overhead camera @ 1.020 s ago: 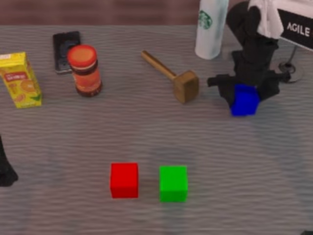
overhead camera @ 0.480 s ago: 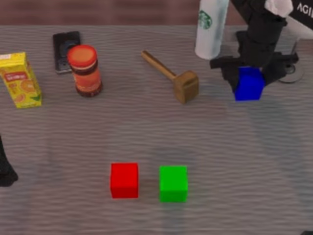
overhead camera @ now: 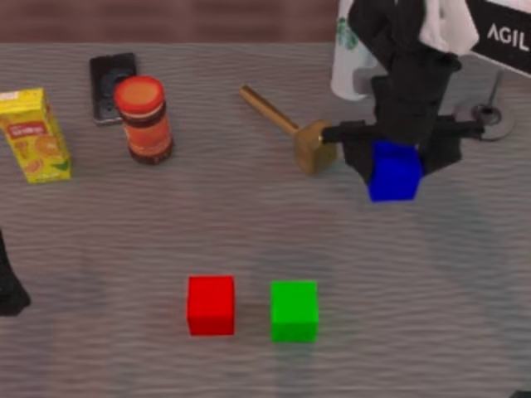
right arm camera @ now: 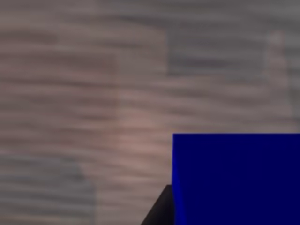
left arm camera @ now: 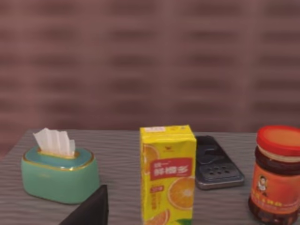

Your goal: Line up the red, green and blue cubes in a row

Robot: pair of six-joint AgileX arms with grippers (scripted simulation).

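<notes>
Right gripper (overhead camera: 397, 166): my jaws are clamped on the blue cube (overhead camera: 393, 172), upper right of the top view, just right of the wooden mallet (overhead camera: 312, 143).
Blue cube close up: the right wrist view shows one flat, matte, sharp-edged face (right arm camera: 236, 178) over blurred table grain.
Red cube (overhead camera: 210, 305): plain and matte, lower centre of the top view.
Green cube (overhead camera: 294, 310): just right of red, a narrow gap between them.
Left arm (overhead camera: 10, 286): parked at the left edge; I cannot tell its finger state.
Left wrist only: a teal tissue box (left arm camera: 60, 174); also the glossy yellow juice carton (left arm camera: 168, 175), dark phone (left arm camera: 215, 163) and red-lidded jar (left arm camera: 278, 174).
</notes>
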